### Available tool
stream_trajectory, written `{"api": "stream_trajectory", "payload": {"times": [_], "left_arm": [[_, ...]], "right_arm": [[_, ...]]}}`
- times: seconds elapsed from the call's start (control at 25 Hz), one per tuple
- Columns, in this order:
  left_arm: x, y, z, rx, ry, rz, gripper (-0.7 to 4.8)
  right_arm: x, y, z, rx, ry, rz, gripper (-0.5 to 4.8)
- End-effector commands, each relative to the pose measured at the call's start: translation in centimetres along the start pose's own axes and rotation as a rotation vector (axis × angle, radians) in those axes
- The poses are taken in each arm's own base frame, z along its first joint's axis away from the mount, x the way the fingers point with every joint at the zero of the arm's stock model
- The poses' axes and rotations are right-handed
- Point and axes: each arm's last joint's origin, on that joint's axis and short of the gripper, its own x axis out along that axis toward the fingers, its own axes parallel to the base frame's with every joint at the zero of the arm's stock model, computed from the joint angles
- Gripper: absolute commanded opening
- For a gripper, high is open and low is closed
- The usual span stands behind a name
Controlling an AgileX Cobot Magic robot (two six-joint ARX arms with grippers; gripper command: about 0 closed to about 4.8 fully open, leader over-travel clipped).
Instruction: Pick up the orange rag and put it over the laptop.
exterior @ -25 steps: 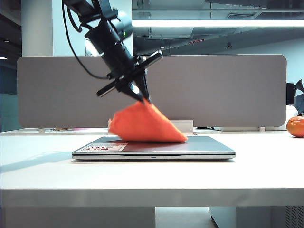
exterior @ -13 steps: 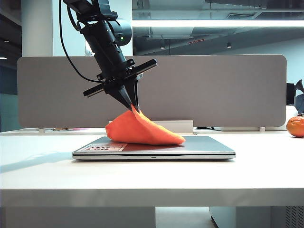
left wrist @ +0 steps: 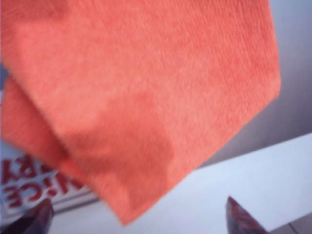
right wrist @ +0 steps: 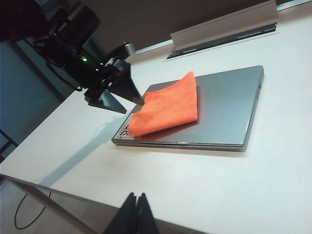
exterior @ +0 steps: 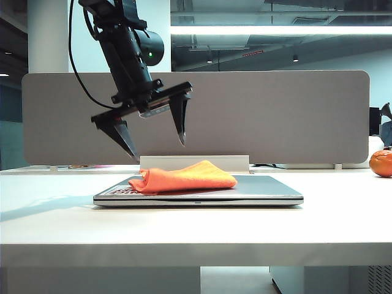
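Orange rag lying folded and flat on the closed lid of the laptop, covering the lid's left half in the exterior view and partly hiding the red-and-white sticker at the corner; free of any grip. Laptop flat on the white bench. Left gripper hanging just above the rag's left part, fingers spread wide and pointing down, nothing between them; left arm reaching down from the upper left, wrist tilted so that the finger bar slopes. From the left wrist view, rag filling most of the picture, blurred, with two dark fingertips well apart at the edge. Right gripper high over the bench's near edge, well apart from the laptop, fingers pressed together on nothing. Round orange ball at the far right of the bench.
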Motion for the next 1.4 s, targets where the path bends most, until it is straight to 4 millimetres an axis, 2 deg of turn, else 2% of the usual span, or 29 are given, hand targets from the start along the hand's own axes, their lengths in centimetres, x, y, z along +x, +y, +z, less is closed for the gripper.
{"api": "stream_trajectory", "payload": {"times": [0.04,0.12,0.16,0.24,0.28,0.36,0.6,0.84,1.24,1.4], "left_arm": [[-2.5,0.4,0.0,0.037,0.018,0.019,4.59],[-4.0,0.9,0.1,0.050,0.007,0.031,3.59],[-5.0,1.2,0.2,0.059,-0.017,0.044,2.30],[-6.5,1.4,-0.1,0.067,-0.063,0.106,0.31],[-6.9,1.4,-0.2,0.077,-0.080,0.144,-0.07],[-8.1,1.3,-0.6,0.110,-0.119,0.212,-0.07],[-10.4,0.8,-1.0,0.130,-0.218,0.218,-0.07],[-14.4,0.1,-2.0,0.150,-0.392,0.257,-0.07],[-22.1,-1.0,-5.7,0.201,-0.675,0.333,-0.07],[-23.6,-1.1,-7.0,0.237,-0.714,0.341,-0.07]], "right_arm": [[-0.1,0.1,0.2,-0.009,-0.011,0.006,-0.05],[-0.1,0.1,0.2,-0.008,-0.011,0.006,-0.05],[-0.1,0.1,0.2,-0.008,-0.010,0.006,-0.05],[-0.1,0.1,0.2,-0.008,-0.011,0.006,-0.05],[-0.1,0.1,0.2,-0.008,-0.011,0.005,-0.05],[-0.1,0.1,0.2,-0.009,-0.011,0.005,-0.05],[-0.1,0.1,0.2,-0.009,-0.011,0.005,-0.05],[-0.1,0.1,0.2,-0.009,-0.012,0.004,-0.05],[-0.1,0.0,0.3,-0.009,-0.026,-0.031,-0.05],[-0.1,-0.1,0.4,-0.014,-0.054,-0.075,-0.05]]}}
